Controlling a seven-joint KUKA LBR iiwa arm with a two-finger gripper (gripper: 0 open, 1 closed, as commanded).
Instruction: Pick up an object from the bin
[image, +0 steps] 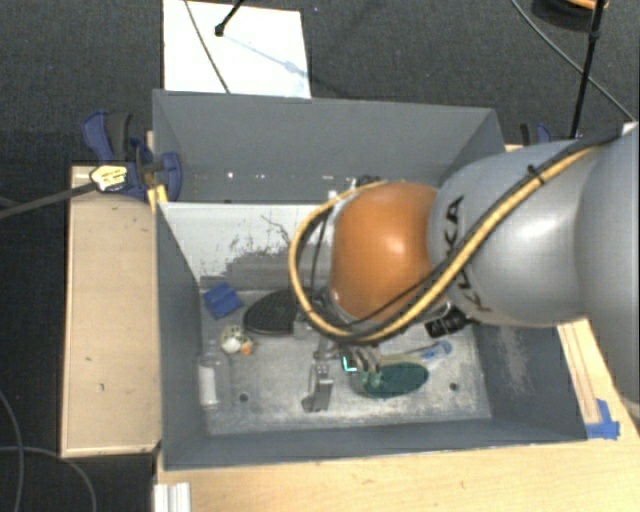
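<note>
Fingers (320, 388) hang as one narrow grey piece under the wrist, tips low over the bin floor near the middle of the near edge. They look pressed together, with no gap that I can make out and nothing caught between them.

Above them the arm (540, 250) comes in over the right wall, and its orange cover (385, 250) hides much of the floor toward the far wall. The bin (300, 140) has few things in it, all lying apart rather than heaped.

A black oval (270, 313) lies flat on the floor toward the left, partly under the cover. A green oval (402, 380) lies just beside the fingers on their right, close to the near edge; it is the nearest thing to them. A blue block (220, 299) sits near the left wall, toward the far side. A pale cylinder (208, 382) lies in the near left corner. A ball (236, 343), white with an orange patch, rests between block and cylinder. A thin blue piece (437, 351) shows past the green oval, toward the right wall.

As a guess, the green oval is the likely pick. It looks flat, light and smooth, so it may slide on the metal floor if pushed from one side. The fingers would need to part, shift right, and close across its short width, with their tips right down at the floor to get under its rim.
</note>
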